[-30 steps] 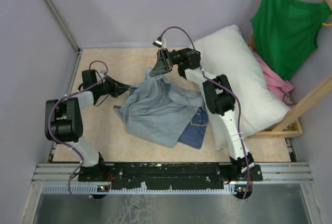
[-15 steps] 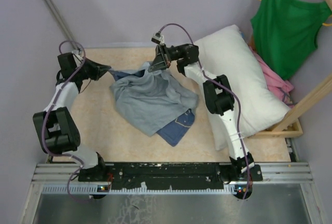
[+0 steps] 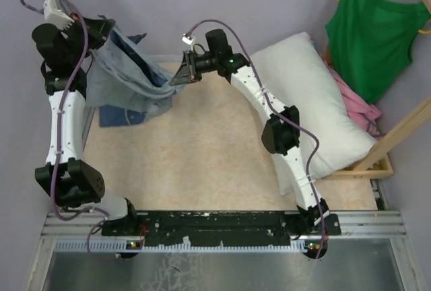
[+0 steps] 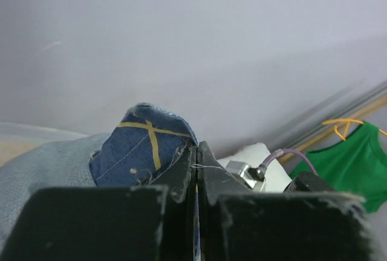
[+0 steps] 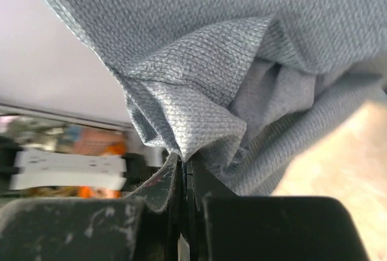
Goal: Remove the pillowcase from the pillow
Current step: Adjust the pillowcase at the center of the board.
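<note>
Pillowcase (image 3: 124, 75) edges pinched in left tool (image 3: 101, 29), right tool (image 3: 176, 81), pillow (image 3: 310, 95) well apart

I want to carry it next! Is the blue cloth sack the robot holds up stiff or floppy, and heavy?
Probably floppy: the pale grey-blue cloth pillowcase sags and bunches between the left tool and right tool. Likely light, since two small pinches hold it up. Its coarse weave looks unlikely to slip.

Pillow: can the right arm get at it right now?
Probably not yet: the right gripper is shut on the pillowcase. The pillow itself lies uncovered close by, so once freed, likely yes.
</note>
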